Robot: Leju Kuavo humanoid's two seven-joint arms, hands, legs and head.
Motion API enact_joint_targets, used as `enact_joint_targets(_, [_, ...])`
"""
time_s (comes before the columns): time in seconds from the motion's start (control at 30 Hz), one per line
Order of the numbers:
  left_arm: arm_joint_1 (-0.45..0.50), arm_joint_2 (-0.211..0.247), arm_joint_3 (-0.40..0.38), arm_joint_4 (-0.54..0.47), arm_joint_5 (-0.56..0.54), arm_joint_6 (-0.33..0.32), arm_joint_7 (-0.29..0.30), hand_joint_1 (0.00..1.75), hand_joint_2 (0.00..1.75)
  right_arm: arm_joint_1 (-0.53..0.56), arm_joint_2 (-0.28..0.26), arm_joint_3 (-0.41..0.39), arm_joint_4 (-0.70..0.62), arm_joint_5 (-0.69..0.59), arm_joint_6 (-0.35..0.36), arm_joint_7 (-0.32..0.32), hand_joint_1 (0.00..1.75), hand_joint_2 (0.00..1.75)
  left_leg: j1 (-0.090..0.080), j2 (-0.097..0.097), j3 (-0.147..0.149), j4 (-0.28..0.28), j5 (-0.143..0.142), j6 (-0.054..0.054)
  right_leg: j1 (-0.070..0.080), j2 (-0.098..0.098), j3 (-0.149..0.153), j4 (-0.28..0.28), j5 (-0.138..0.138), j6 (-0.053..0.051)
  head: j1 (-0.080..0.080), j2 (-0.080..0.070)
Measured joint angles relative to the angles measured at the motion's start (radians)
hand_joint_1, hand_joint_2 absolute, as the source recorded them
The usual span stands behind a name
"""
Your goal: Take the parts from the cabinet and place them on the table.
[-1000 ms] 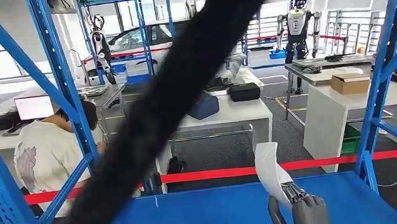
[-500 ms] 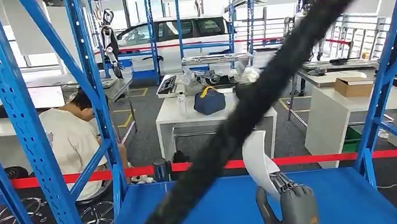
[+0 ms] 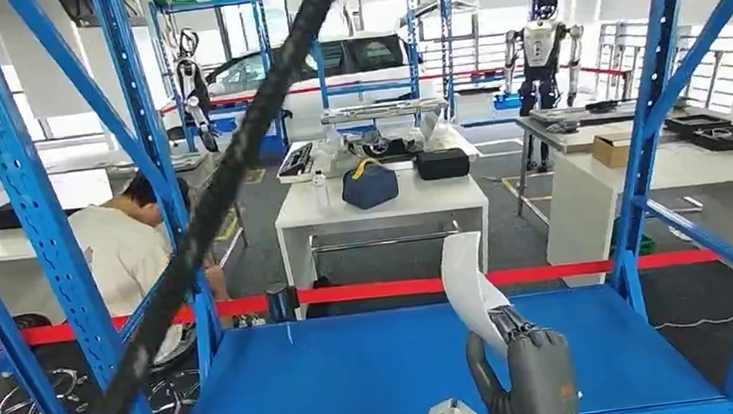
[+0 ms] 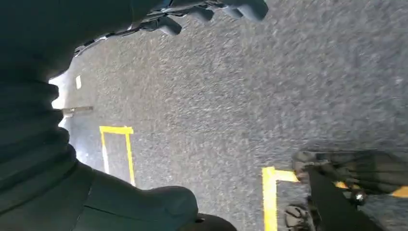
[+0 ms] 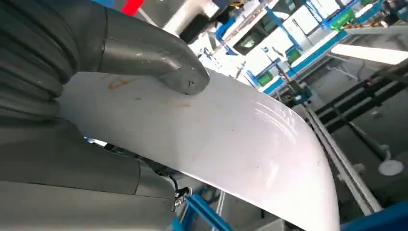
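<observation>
Our right hand sits low over the blue shelf, fingers wrapped round the lower end of a white curved part. The part rises from the grip, upright with a slight lean, its upper end above the red barrier tape behind. From the right wrist view, the thumb presses on the part's smooth white face, with a few faint rusty marks near the thumb tip. The part is clear of the shelf surface, carried in the hand.

Our left hand hangs over grey carpet floor with yellow floor lines. Its fingers look curled and nothing shows in them, but too little of the hand is visible for us to tell whether it is closed or spread.

A thick black strap, blurred, crosses the head view diagonally. Blue rack uprights frame the shelf. Beyond the tape: a person in a white shirt bent over at a desk, a white table with a dark blue bag and a black case, a white car, and another humanoid robot standing farther back.
</observation>
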Motion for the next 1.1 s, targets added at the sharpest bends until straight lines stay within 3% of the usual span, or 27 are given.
enact_joint_targets(0.03, [0.0, 0.0, 0.001, 0.0, 0.0, 0.0, 0.001, 0.0, 1.75, 0.001, 0.0, 0.001, 0.002, 0.001, 0.002, 0.002, 1.75, 1.75, 0.001, 0.0, 0.001, 0.041, -0.003, -0.002, 0.0, -0.001, -0.009, 0.002, 0.01, 0.001, 0.0, 0.0])
enact_joint_targets(0.07, [0.0, 0.0, 0.001, 0.0, -0.002, 0.0, 0.003, 0.0, 1.75, 0.006, 0.0, 0.003, 0.002, 0.003, 0.003, 0.001, 1.75, 1.75, 0.002, 0.0, 0.02, 0.047, 0.024, -0.003, 0.0, -0.003, -0.028, 0.003, 0.023, 0.003, -0.001, 0.0])
enact_joint_targets(0.1, [0.0, 0.001, 0.002, 0.0, -0.007, 0.0, 0.003, 0.0, 1.75, 0.009, 0.0, 0.003, 0.002, 0.007, 0.003, 0.002, 1.75, 1.75, 0.003, 0.0, 0.052, 0.017, 0.054, -0.001, 0.0, -0.003, -0.041, 0.005, 0.033, 0.006, -0.001, 0.0])
enact_joint_targets(0.13, [0.0, 0.001, 0.002, 0.0, -0.008, 0.0, 0.005, 0.0, 1.75, 0.011, 0.0, 0.004, 0.002, 0.011, 0.004, 0.003, 1.75, 1.75, 0.004, 0.0, 0.107, -0.051, 0.081, 0.001, -0.001, -0.003, -0.055, 0.006, 0.043, 0.009, -0.001, 0.0])
enact_joint_targets(0.17, [-0.001, 0.001, 0.002, 0.0, -0.008, 0.0, 0.005, 0.0, 1.75, 0.011, 0.0, 0.004, 0.002, 0.017, 0.004, 0.006, 1.75, 1.75, 0.004, -0.001, 0.173, -0.139, 0.087, 0.004, -0.001, -0.003, -0.064, 0.006, 0.053, 0.012, -0.001, 0.0])
enact_joint_targets(0.2, [-0.003, 0.001, 0.002, 0.0, -0.008, 0.0, 0.005, 0.0, 1.75, 0.012, 0.0, 0.004, 0.001, 0.025, 0.005, 0.014, 1.75, 1.75, 0.001, -0.003, 0.24, -0.238, 0.046, 0.011, 0.002, -0.002, -0.071, 0.007, 0.061, 0.019, -0.001, 0.0])
enact_joint_targets(0.23, [-0.003, 0.001, 0.002, 0.0, -0.008, 0.0, 0.005, 0.0, 1.75, 0.012, 0.0, 0.004, 0.0, 0.031, 0.006, 0.018, 1.75, 1.75, -0.005, -0.005, 0.253, -0.254, 0.047, 0.019, 0.001, -0.003, -0.072, 0.007, 0.069, 0.025, 0.0, 0.0])
enact_joint_targets(0.33, [0.001, 0.001, 0.003, 0.0, -0.005, 0.0, 0.003, 0.0, 1.75, 0.013, 0.005, 0.007, -0.005, 0.047, 0.018, 0.026, 1.75, 1.75, -0.011, -0.006, 0.231, -0.26, 0.064, 0.045, -0.003, -0.003, -0.07, -0.008, 0.095, 0.047, -0.001, 0.0])
enact_joint_targets(0.37, [0.002, 0.0, 0.003, 0.001, -0.005, 0.0, 0.003, 0.0, 1.75, 0.015, 0.005, 0.007, -0.006, 0.053, 0.025, 0.03, 1.75, 1.75, -0.003, 0.0, 0.226, -0.269, 0.081, 0.057, -0.006, -0.001, -0.076, -0.002, 0.093, 0.052, -0.001, 0.0])
enact_joint_targets(0.4, [0.002, 0.0, 0.005, 0.001, -0.005, 0.0, 0.002, 0.0, 1.75, 0.018, 0.005, 0.007, -0.01, 0.058, 0.033, 0.034, 1.75, 1.75, -0.004, 0.003, 0.22, -0.27, 0.093, 0.064, -0.006, 0.003, -0.089, 0.027, 0.038, 0.057, 0.0, 0.0])
enact_joint_targets(0.47, [0.004, 0.0, 0.008, 0.0, -0.004, 0.0, 0.0, 0.0, 1.75, 0.025, 0.005, 0.006, -0.015, 0.071, 0.042, 0.031, 1.75, 1.75, -0.005, 0.003, 0.19, -0.268, 0.116, 0.074, -0.008, 0.004, -0.125, 0.154, -0.084, 0.062, 0.0, 0.0])
enact_joint_targets(0.5, [0.005, 0.0, 0.008, 0.0, -0.005, 0.0, -0.002, 0.0, 1.75, 0.03, 0.005, 0.004, -0.015, 0.075, 0.043, 0.031, 1.75, 1.75, -0.006, 0.004, 0.174, -0.266, 0.128, 0.074, -0.008, 0.004, -0.142, 0.226, -0.124, 0.064, 0.001, 0.0])
enact_joint_targets(0.53, [0.007, 0.0, 0.008, 0.0, -0.008, 0.0, -0.006, 0.0, 1.75, 0.034, 0.005, 0.0, -0.015, 0.077, 0.043, 0.032, 1.75, 1.75, -0.006, 0.004, 0.157, -0.264, 0.139, 0.074, -0.008, 0.005, -0.149, 0.282, -0.137, 0.066, 0.0, 0.0])
enact_joint_targets(0.57, [0.008, 0.0, 0.008, 0.001, -0.009, 0.0, -0.006, 0.0, 1.75, 0.037, 0.005, -0.005, -0.015, 0.081, 0.043, 0.032, 1.75, 1.75, -0.006, 0.004, 0.138, -0.261, 0.151, 0.072, -0.008, 0.005, -0.139, 0.3, -0.121, 0.066, 0.001, 0.0])
enact_joint_targets(0.6, [0.01, 0.0, 0.008, 0.001, -0.011, -0.002, -0.006, 0.0, 1.75, 0.038, 0.005, -0.008, -0.016, 0.084, 0.044, 0.034, 1.75, 1.75, -0.006, 0.004, 0.119, -0.255, 0.162, 0.07, -0.007, 0.005, -0.106, 0.273, -0.083, 0.065, 0.001, 0.0])
enact_joint_targets(0.63, [0.011, 0.0, 0.008, 0.002, -0.013, -0.003, -0.006, 0.0, 1.75, 0.038, 0.005, -0.011, -0.02, 0.084, 0.045, 0.034, 1.75, 1.75, -0.006, 0.004, 0.101, -0.249, 0.17, 0.066, -0.007, 0.005, -0.054, 0.211, -0.048, 0.063, 0.0, 0.0])
enact_joint_targets(0.67, [0.011, 0.0, 0.008, 0.002, -0.017, -0.004, -0.006, 0.0, 1.75, 0.036, 0.005, -0.014, -0.026, 0.087, 0.045, 0.034, 1.75, 1.75, -0.005, 0.004, 0.087, -0.242, 0.178, 0.063, -0.007, 0.004, 0.009, 0.129, -0.034, 0.06, 0.001, 0.0])
enact_joint_targets(0.7, [0.01, 0.0, 0.008, 0.002, -0.019, -0.005, -0.008, 0.0, 1.75, 0.033, 0.005, -0.016, -0.031, 0.087, 0.045, 0.034, 1.75, 1.75, -0.005, 0.004, 0.076, -0.233, 0.185, 0.058, -0.006, 0.004, 0.068, 0.039, -0.075, 0.054, 0.0, 0.0])
enact_joint_targets(0.73, [0.01, 0.0, 0.008, 0.002, -0.021, -0.005, -0.007, 0.0, 1.75, 0.035, 0.006, -0.018, -0.036, 0.087, 0.046, 0.034, 1.75, 1.75, -0.008, 0.003, 0.07, -0.229, 0.191, 0.051, 0.002, 0.005, 0.088, 0.005, -0.084, 0.049, 0.0, 0.0])
enact_joint_targets(0.83, [0.014, 0.0, 0.007, 0.002, -0.037, 0.004, 0.0, 0.0, 1.75, 0.035, 0.006, -0.027, -0.039, 0.084, 0.048, 0.032, 1.75, 1.75, -0.005, 0.003, 0.073, -0.244, 0.217, 0.03, 0.006, 0.008, 0.068, 0.007, -0.068, 0.028, -0.001, 0.0])
enact_joint_targets(0.87, [0.021, 0.001, 0.006, 0.002, -0.035, 0.013, -0.004, 0.0, 1.75, 0.031, 0.006, -0.03, -0.038, 0.079, 0.05, 0.024, 1.75, 1.75, -0.005, 0.002, 0.062, -0.245, 0.222, 0.023, -0.003, 0.004, 0.058, -0.004, -0.049, 0.018, -0.001, 0.0])
enact_joint_targets(0.9, [0.028, 0.001, 0.006, 0.002, -0.025, 0.021, -0.01, 0.0, 1.75, 0.022, 0.008, -0.03, -0.036, 0.071, 0.058, 0.012, 1.75, 1.75, -0.003, -0.001, 0.052, -0.228, 0.184, 0.017, -0.004, 0.003, 0.049, -0.006, -0.036, 0.011, -0.001, -0.001])
enact_joint_targets(0.93, [0.034, -0.002, 0.006, 0.002, -0.018, 0.025, -0.016, 0.0, 1.75, 0.013, 0.012, -0.03, -0.031, 0.064, 0.06, 0.006, 1.75, 1.75, -0.001, -0.003, 0.04, -0.185, 0.121, 0.011, -0.005, 0.005, 0.035, -0.007, -0.024, 0.003, -0.002, 0.0])
enact_joint_targets(1.0, [0.045, -0.002, 0.007, 0.004, -0.016, 0.027, -0.022, 0.0, 1.75, -0.002, 0.019, -0.03, -0.021, 0.063, 0.06, -0.002, 1.75, 1.75, 0.003, -0.003, 0.01, -0.036, 0.004, -0.001, -0.003, 0.007, 0.005, -0.006, 0.002, 0.004, -0.003, 0.0])
enact_joint_targets(1.03, [0.048, -0.002, 0.007, 0.004, -0.01, 0.027, -0.023, 0.0, 1.75, -0.005, 0.021, -0.03, -0.016, 0.062, 0.061, -0.002, 1.75, 1.75, 0.004, -0.003, 0.004, 0.027, -0.013, -0.005, -0.003, 0.006, -0.009, -0.005, 0.013, 0.005, -0.004, 0.0])
enact_joint_targets(1.07, [0.05, -0.002, 0.008, 0.004, 0.001, 0.027, -0.02, 0.0, 1.75, -0.008, 0.022, -0.03, -0.01, 0.059, 0.063, -0.003, 1.75, 1.75, 0.004, -0.002, 0.011, 0.056, 0.001, -0.006, -0.003, 0.004, -0.02, -0.004, 0.024, 0.006, -0.005, 0.0])
enact_joint_targets(1.1, [0.051, -0.002, 0.011, 0.004, 0.01, 0.027, -0.015, 0.0, 1.75, -0.013, 0.024, -0.029, -0.005, 0.053, 0.066, -0.003, 1.75, 1.75, 0.005, -0.002, 0.034, 0.047, 0.033, -0.006, -0.003, 0.002, -0.036, -0.003, 0.036, 0.008, -0.003, 0.0])
